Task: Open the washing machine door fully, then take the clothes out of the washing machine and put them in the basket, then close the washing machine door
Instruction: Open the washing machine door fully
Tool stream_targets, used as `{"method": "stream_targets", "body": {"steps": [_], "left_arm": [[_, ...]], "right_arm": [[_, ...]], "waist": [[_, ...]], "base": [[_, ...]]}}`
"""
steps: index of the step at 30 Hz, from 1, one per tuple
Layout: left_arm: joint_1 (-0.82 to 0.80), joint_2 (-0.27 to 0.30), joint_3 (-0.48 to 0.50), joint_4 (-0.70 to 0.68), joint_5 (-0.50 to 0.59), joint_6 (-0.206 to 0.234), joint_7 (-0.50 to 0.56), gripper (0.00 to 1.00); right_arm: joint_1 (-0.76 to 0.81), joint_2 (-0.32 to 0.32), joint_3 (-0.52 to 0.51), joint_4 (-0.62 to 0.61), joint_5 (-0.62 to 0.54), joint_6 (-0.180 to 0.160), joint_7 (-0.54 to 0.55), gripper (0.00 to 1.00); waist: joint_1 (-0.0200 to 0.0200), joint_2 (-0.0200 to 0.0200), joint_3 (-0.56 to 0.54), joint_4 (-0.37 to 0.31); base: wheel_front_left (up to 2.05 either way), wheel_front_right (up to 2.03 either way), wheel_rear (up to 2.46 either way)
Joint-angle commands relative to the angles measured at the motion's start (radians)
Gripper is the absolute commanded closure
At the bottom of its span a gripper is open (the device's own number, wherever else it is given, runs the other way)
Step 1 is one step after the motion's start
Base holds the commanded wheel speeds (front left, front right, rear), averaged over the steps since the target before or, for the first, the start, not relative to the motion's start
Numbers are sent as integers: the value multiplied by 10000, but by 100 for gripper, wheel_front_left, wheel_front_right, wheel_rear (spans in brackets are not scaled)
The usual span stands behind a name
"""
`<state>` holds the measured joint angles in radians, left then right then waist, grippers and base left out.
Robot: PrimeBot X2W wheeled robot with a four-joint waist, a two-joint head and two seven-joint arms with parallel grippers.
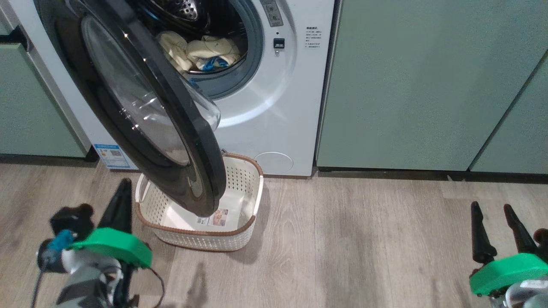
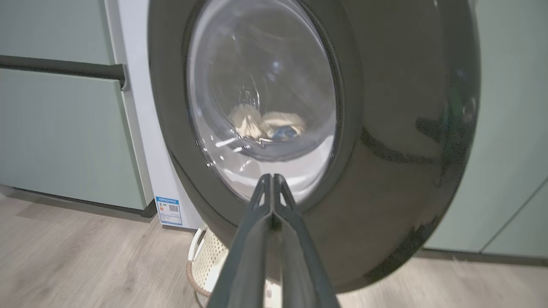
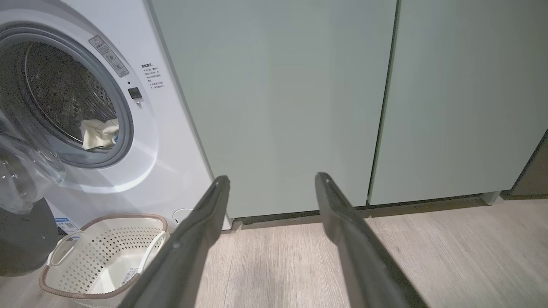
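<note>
Currently on step one: the door is only part open. Notes run left to right across the head view.

Left gripper (image 1: pixel 123 191): low at the left, above the floor (image 1: pixel 342 239). Its fingers are pressed together with nothing between them. In the left wrist view the tips line up with the lower edge of the glass. Contact can't be confirmed from that angle; probably a small gap.

Washing machine door (image 1: pixel 141 107): hinged on the left and swung roughly halfway out. The outer black rim faces the left arm and the glass bowl bulges toward the drum. Its lower edge hangs over the basket.

Basket (image 1: pixel 205 240): on the floor just in front of the washing machine (image 1: pixel 274 107), with no garments in it. It is partly covered from above by the door.

Clothes (image 1: pixel 201 51): a cream heap with a blue patch, low in the drum mouth.

Right gripper (image 1: pixel 491 208): low at the far right, well apart from the machine and facing the green cabinet fronts (image 1: pixel 428 85). Its fingers are spread wide and hold nothing.

Judgement: pushing the outer face would shut the door. The next move therefore calls for getting the closed left fingers behind the free edge. From there they should sweep the door toward the hinge side until the drum mouth and basket are both uncovered. Reaching for the garments comes after that.
</note>
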<state>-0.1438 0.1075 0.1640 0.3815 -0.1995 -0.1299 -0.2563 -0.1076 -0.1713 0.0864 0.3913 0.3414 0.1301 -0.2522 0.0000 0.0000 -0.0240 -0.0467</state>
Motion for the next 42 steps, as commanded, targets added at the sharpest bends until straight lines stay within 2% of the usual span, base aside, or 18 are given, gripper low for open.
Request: {"method": "stream_targets", "body": {"steps": [1,6,11,19,24,30,36,42], "left_arm": [[-484,206,553,-514,-286,-7,-55,100],[-954,188,1085,-1089,-803,-8,-55,100],[-1824,438,1413,-1869,-1066,-8,-50,100],[-3625,557,993,-3565,-1504,12,967,100],[-4747,168,-34,-4688,-1735,13,1938,100],[-5341,-417,-1839,-5537,-2065,150,2738,100],[-5244,-557,-3734,-5619,-2348,715,2996,100],[-4621,-569,-5602,-5156,-2640,1263,2674,100]], "right_arm": [[-307,-212,130,-272,-147,6,-95,0],[-283,-189,93,-244,-146,6,-95,0],[-286,-159,64,-208,-123,6,-95,0],[-264,-127,13,-205,-113,6,-95,0],[-300,-96,17,-198,-105,6,-95,0],[-378,-107,99,-164,-97,6,-95,0],[-427,-169,131,-159,-67,6,-95,0],[-487,-192,236,-129,-37,6,-95,0]], "waist": [[0,0,13,16],[0,0,12,80],[0,0,5,153],[0,0,51,316],[0,0,109,364],[0,0,139,294],[0,0,171,143],[0,0,210,-88]], "base": [[0,0,0],[0,0,0],[0,0,0],[0,0,0],[0,0,0],[0,0,0],[0,0,0],[0,0,0]]}}
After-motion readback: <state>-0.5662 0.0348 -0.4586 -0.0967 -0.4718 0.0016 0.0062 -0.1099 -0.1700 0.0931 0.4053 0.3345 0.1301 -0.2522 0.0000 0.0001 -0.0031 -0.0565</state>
